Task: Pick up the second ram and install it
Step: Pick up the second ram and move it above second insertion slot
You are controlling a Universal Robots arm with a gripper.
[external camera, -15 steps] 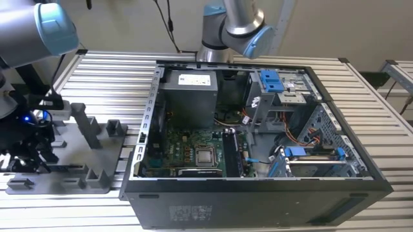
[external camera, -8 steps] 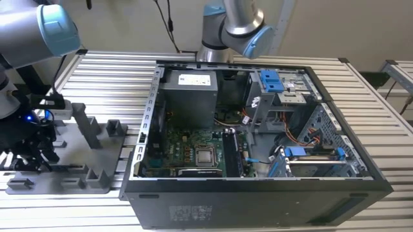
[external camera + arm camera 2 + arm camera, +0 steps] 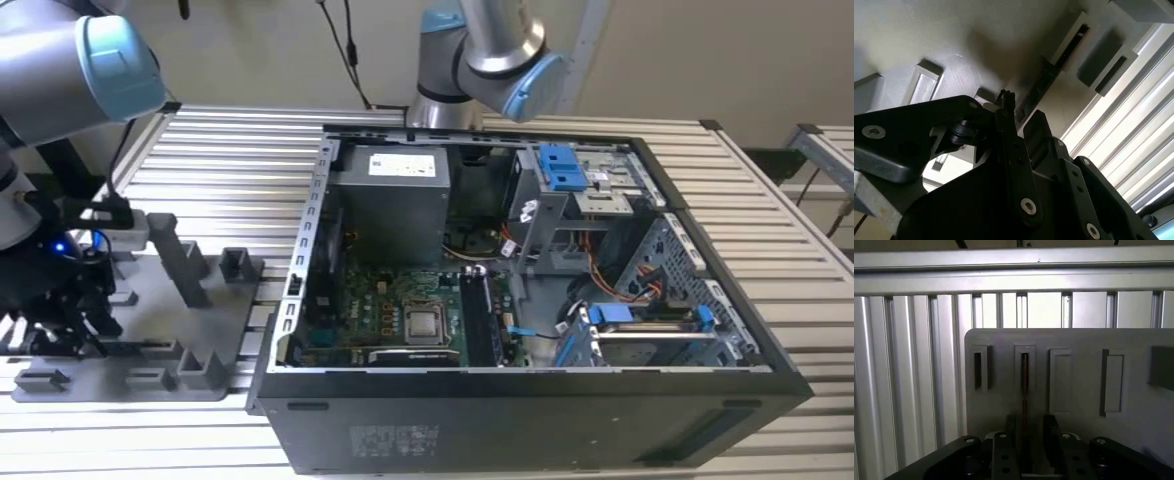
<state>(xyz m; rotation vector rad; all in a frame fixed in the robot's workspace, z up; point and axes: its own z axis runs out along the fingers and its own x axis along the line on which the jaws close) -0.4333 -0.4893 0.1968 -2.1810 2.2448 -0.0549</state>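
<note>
The second ram (image 3: 1024, 385) is a thin dark stick standing on edge in a slot of the grey holder plate (image 3: 1079, 340). It appears edge-on in the first wrist view and as a dark strip (image 3: 1035, 94) in the second wrist view. My gripper (image 3: 1029, 426) is low over the plate, with one black finger (image 3: 1004, 450) on each side of the stick and a visible gap on one side. In the exterior view my gripper (image 3: 64, 325) hangs over the holder plate (image 3: 200, 335) at the exterior view's left.
An open computer case (image 3: 534, 410) fills the middle of the slatted metal table (image 3: 227, 160), with a green motherboard (image 3: 394, 310) and dark memory slots (image 3: 481, 315) inside. A second arm (image 3: 481, 50) stands behind the case. Grey posts (image 3: 174, 255) rise from the holder.
</note>
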